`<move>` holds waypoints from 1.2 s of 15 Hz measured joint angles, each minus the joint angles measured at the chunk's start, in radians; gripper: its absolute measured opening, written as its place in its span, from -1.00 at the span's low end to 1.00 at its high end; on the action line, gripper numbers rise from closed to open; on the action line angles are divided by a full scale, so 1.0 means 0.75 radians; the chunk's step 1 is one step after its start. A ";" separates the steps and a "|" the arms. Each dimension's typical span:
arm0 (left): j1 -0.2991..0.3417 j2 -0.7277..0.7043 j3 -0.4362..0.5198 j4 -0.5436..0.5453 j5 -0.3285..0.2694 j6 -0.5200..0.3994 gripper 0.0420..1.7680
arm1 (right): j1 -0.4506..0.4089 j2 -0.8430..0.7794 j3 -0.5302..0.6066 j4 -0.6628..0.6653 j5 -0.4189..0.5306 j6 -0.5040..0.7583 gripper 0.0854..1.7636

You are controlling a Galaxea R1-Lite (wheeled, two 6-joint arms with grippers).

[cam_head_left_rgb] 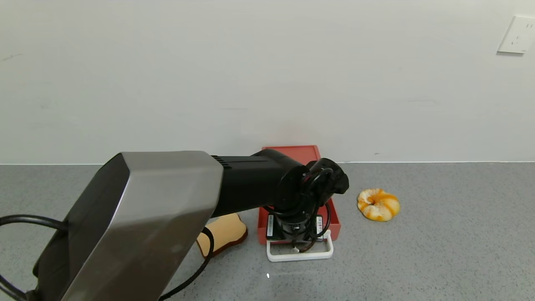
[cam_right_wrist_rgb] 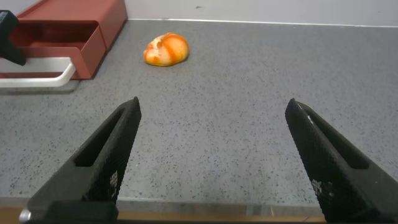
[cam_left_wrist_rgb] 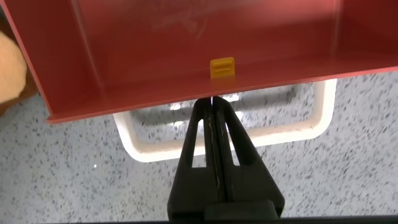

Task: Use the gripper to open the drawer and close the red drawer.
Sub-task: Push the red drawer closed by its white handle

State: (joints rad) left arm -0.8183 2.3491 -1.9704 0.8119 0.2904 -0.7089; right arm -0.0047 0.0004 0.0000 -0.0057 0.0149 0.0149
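Note:
The red drawer (cam_head_left_rgb: 292,153) stands against the wall with its shallow tray (cam_left_wrist_rgb: 186,56) slid out toward me. Its white loop handle (cam_head_left_rgb: 300,254) lies on the counter in front. My left gripper (cam_left_wrist_rgb: 212,103) is shut with nothing between its fingers. It points down inside the handle loop (cam_left_wrist_rgb: 292,132), with the tips right at the tray's front lip. In the head view the wrist (cam_head_left_rgb: 297,228) hides the fingertips. A small yellow tab (cam_left_wrist_rgb: 222,66) sits inside the tray's front wall. My right gripper (cam_right_wrist_rgb: 214,106) is open over bare counter, well away from the drawer (cam_right_wrist_rgb: 81,37).
A bread slice (cam_head_left_rgb: 223,234) lies just left of the drawer, partly under my left arm. An orange-and-white bun-like piece (cam_head_left_rgb: 378,204) sits on the grey counter to the drawer's right. A wall socket (cam_head_left_rgb: 518,35) is at the upper right.

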 joint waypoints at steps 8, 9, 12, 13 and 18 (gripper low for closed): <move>0.061 0.031 -0.003 -0.139 0.007 0.098 -0.92 | 0.000 0.000 0.000 0.001 0.000 0.001 0.94; 0.070 0.034 -0.003 -0.150 0.007 0.111 -0.92 | 0.000 0.000 0.000 0.001 0.000 0.001 0.94; 0.091 0.040 -0.003 -0.190 0.012 0.146 -0.92 | 0.000 0.000 0.000 0.001 0.000 0.000 0.94; 0.096 0.042 -0.003 -0.208 0.020 0.156 -0.92 | 0.000 0.000 0.000 0.001 0.000 0.001 0.94; 0.119 0.052 -0.003 -0.301 0.053 0.216 -0.92 | 0.000 -0.001 0.000 0.000 0.000 0.000 0.94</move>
State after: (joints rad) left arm -0.7291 2.3885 -1.9728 0.5864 0.3304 -0.5470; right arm -0.0047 0.0000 0.0000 -0.0057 0.0149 0.0149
